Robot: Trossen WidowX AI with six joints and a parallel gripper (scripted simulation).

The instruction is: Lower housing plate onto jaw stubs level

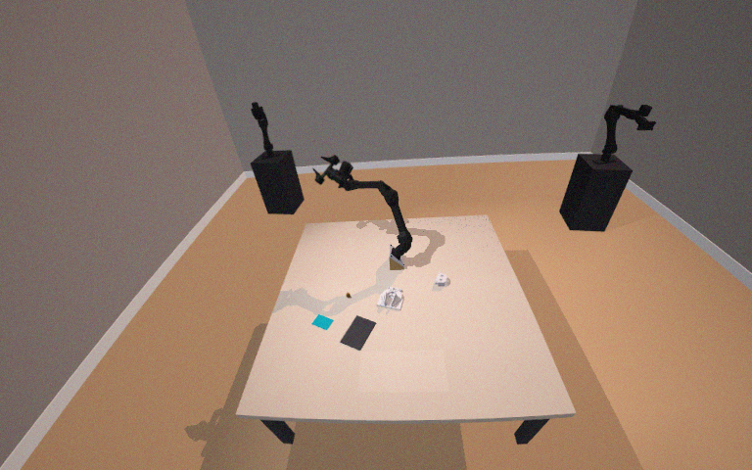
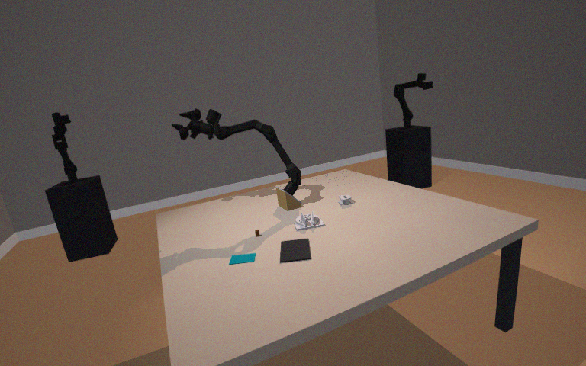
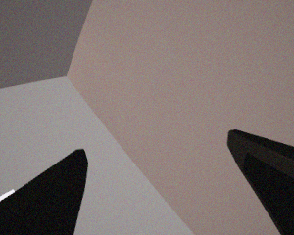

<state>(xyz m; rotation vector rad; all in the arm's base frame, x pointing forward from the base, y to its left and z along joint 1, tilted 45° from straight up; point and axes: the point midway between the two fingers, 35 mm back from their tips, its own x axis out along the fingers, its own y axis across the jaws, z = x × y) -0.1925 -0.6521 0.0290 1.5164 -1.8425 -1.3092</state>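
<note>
From above, the black arm (image 1: 391, 198) (image 2: 277, 142) rises from a wedge-shaped mount (image 1: 396, 263) (image 2: 288, 200) on the pale table (image 1: 484, 373) (image 2: 377, 254), its gripper (image 1: 316, 166) (image 2: 176, 120) (image 3: 158, 147) up in the air, well apart from everything lying there. In front of the mount sits a white assembly (image 1: 391, 299) (image 2: 309, 222), and near it a small white block (image 1: 442, 280) (image 2: 345, 200); I can't tell which includes the housing plate. Nothing visible lies over either piece. From the exterior side, a dark rectangle (image 2: 295, 250) (image 1: 357, 332), a teal rectangle (image 2: 243, 258) (image 1: 322, 322) and a tiny brown piece (image 2: 257, 232) (image 1: 348, 295) lie around the white assembly. Two more arms stand on black pedestals (image 2: 82, 223) (image 2: 409, 156) (image 1: 278, 183) (image 1: 594, 192) beyond the table. At the wrist, the fingers stand wide open with only walls and ceiling showing between them.
</note>
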